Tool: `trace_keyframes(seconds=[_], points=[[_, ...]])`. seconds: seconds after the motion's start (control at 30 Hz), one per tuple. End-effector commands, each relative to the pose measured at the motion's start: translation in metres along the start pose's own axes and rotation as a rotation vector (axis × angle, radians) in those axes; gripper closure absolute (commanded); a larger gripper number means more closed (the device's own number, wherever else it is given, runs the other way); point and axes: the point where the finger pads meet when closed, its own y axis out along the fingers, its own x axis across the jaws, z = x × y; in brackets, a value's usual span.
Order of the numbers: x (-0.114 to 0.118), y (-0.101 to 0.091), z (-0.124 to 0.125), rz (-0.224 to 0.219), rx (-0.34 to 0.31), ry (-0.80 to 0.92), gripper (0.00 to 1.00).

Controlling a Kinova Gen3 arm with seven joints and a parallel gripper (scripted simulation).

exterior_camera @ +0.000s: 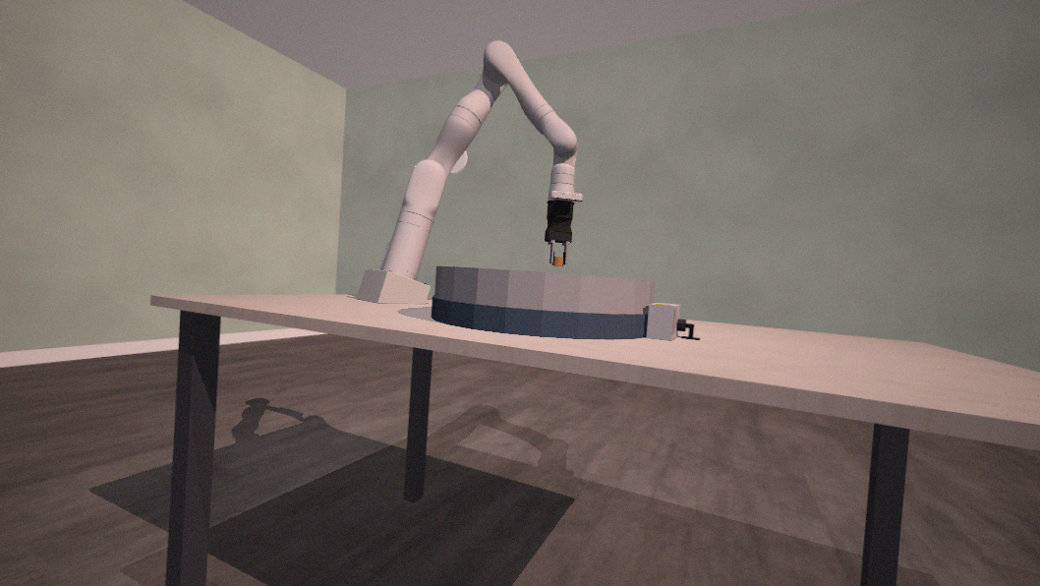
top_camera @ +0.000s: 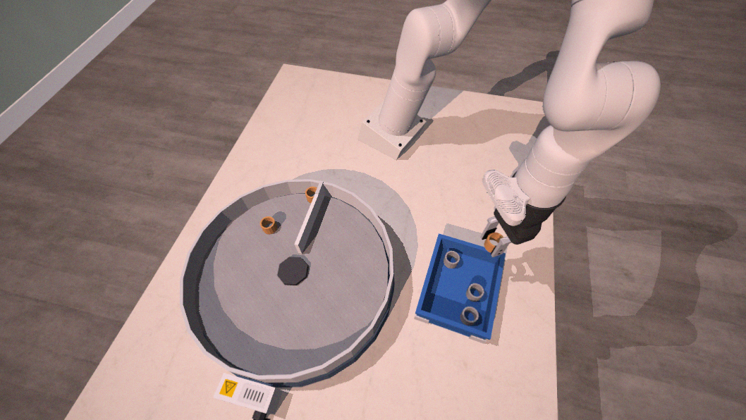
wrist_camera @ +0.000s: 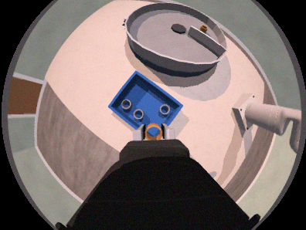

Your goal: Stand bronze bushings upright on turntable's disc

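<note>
My gripper (top_camera: 493,240) (exterior_camera: 557,263) (wrist_camera: 153,129) is shut on a bronze bushing (top_camera: 490,246) (exterior_camera: 558,261) (wrist_camera: 154,137). It holds the bushing raised, by the blue crate's (top_camera: 429,273) (wrist_camera: 123,89) corner nearest the arm in the top view. Three steel bushings (top_camera: 452,266) (top_camera: 474,299) (top_camera: 469,321) stand in the crate. A bronze bushing (top_camera: 269,229) (wrist_camera: 203,28) stands upright on the grey disc (top_camera: 339,313) (wrist_camera: 154,28), away from the dark hub (top_camera: 293,270) (wrist_camera: 178,28). Another bronze bushing (top_camera: 309,195) is near the rim wall, partly hidden by the divider.
A high wall (top_camera: 390,281) (exterior_camera: 538,291) rings the turntable. An upright divider (top_camera: 312,218) (wrist_camera: 206,39) runs from near the hub to the wall. A white box (top_camera: 244,392) (exterior_camera: 662,322) stands against the turntable's outside. The arm's base (top_camera: 386,138) (exterior_camera: 385,287) is bolted to the table.
</note>
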Motion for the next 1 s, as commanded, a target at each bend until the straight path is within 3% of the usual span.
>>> trace_keyframes(seconds=[0.0,0.4,0.97], points=[[0.000,-0.001,0.002,0.002,0.000,0.002,1.00],[0.006,-0.001,0.013,0.002,0.000,0.002,1.00],[0.026,-0.001,0.048,0.002,0.000,0.002,1.00]])
